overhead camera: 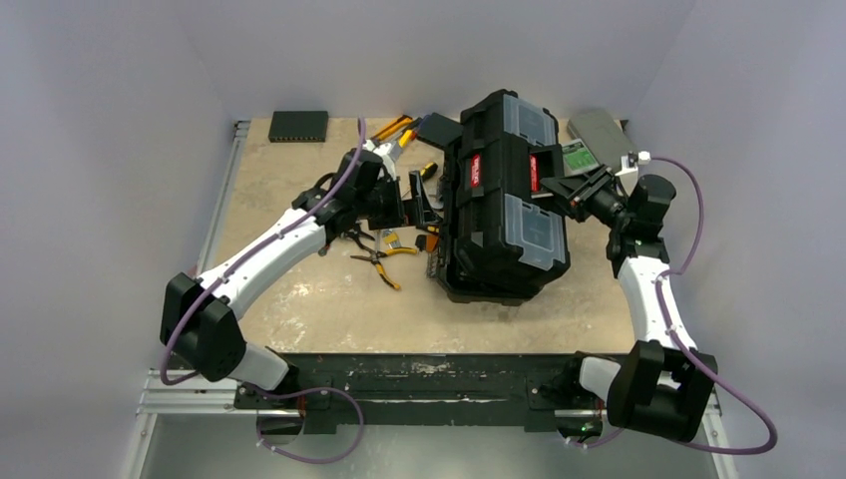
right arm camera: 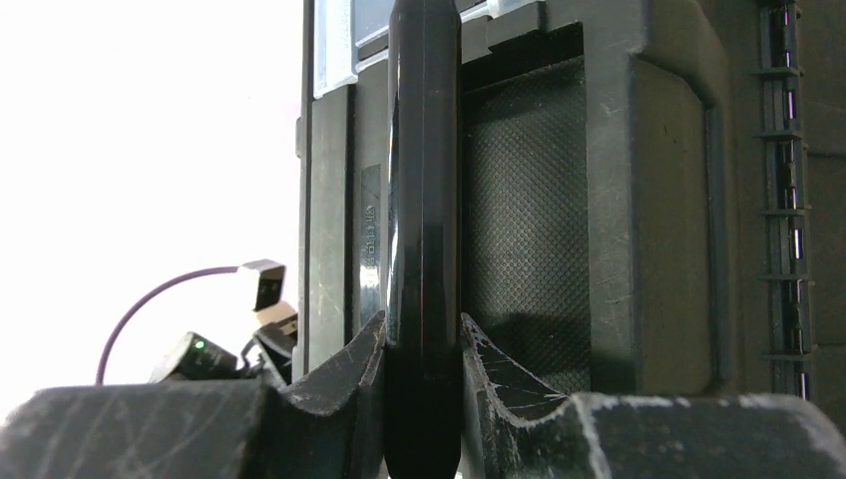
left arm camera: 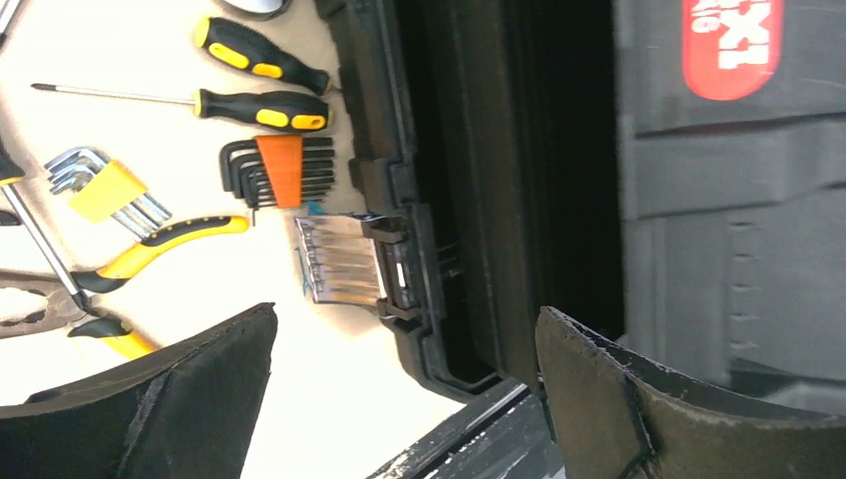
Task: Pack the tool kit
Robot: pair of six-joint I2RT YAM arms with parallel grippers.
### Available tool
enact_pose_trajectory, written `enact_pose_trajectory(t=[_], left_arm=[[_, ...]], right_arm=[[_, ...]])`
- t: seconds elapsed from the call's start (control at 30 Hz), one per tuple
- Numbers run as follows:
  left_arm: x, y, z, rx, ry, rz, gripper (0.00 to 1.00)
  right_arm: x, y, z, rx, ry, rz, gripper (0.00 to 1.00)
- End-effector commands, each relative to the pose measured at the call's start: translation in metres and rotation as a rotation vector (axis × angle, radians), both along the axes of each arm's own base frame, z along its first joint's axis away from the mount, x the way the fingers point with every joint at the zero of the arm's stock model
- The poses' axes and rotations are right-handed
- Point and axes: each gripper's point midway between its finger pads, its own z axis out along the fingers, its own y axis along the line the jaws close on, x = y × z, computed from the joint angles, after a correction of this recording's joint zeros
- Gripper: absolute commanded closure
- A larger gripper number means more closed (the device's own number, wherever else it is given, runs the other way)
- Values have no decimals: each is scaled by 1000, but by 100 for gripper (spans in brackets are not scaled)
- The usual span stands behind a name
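A large black toolbox (overhead camera: 504,200) is sitting on the right half of a tan table (overhead camera: 299,289), slightly nearer the far edge. The right gripper (right arm camera: 423,334), reaching in from the right, is pinching the black bar of the lid handle (right arm camera: 423,180) between its pressed-in fingers. It seems to be propping the lid ajar, since the left wrist view is showing a dark gap above the box's left rim. The left gripper (left arm camera: 407,317) is hovering just beside that rim with its fingers spread wide and holding nothing. A pale latch (left arm camera: 344,259) is hanging off the rim below it. Left of the box, loose tools are lying on the table: two yellow-and-black screwdrivers (left arm camera: 264,108), two hex key sets (left arm camera: 279,170) and yellow-handled pliers (left arm camera: 150,249). The step in hand is probably loading these tools. To do it well, the right arm should be holding the lid steady. The left should be lowering squarely over one tool, closing on its middle. It should then carry the tool through the gap without clipping the rim or latch.
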Motion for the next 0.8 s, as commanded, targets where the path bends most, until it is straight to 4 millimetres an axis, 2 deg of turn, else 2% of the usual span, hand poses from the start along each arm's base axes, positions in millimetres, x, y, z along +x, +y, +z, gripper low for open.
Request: enact_pose_trajectory(t=[0.0,0.1,0.3,0.6,0.63,0.7,0.77], left_arm=[[14,0,-31,30,44,45,3],[17,-12,-52,15,92,32,5],[15,-40,-67,70,98,-22,6],[26,-45,-101,153,143,-3,10],[26,-45,-105,166,146,-3,12],[28,-41,-111,200,149,9,23],[30,-36,-116,226,139,22,43]], right_arm=[[-15,6,88,13,-318,68,100],[-14,5,88,20,-316,67,100],[-14,3,84,35,-309,64,100],[-11,-1,75,47,-291,53,100],[-11,-2,73,48,-286,51,100],[-11,-5,70,51,-277,41,100],[-10,-10,67,52,-265,29,100]])
